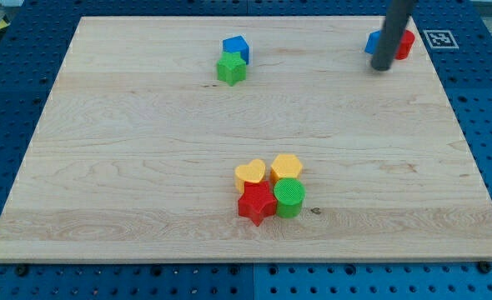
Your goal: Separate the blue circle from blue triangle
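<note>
Working the split: my tip [381, 67] sat touching a half-hidden blue block [370, 42], red block [406, 43] at its 3 o'clock. No gripper on this rig, just the rod. Next push probably needed care, since I couldn't tell the shapes.

No readable text or numbers.

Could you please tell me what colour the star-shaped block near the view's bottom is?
The star-shaped block is red, in the camera view.

Pale matt wooden board [146, 167]; ribbed green round block [289, 197]; perforated blue table [488, 125].
</note>
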You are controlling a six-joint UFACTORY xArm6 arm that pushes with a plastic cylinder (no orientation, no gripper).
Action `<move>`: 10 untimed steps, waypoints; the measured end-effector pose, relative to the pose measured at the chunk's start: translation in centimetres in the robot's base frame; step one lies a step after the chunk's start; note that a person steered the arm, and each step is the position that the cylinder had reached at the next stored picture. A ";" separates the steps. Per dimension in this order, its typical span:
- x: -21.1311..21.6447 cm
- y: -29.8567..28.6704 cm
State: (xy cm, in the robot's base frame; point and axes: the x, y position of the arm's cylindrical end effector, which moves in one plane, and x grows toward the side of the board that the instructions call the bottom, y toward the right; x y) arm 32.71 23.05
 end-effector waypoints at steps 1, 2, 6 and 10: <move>0.2 4.6; -1.6 7.4; -6.7 -4.3; -10.5 -8.7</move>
State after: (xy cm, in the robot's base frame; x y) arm 22.19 14.37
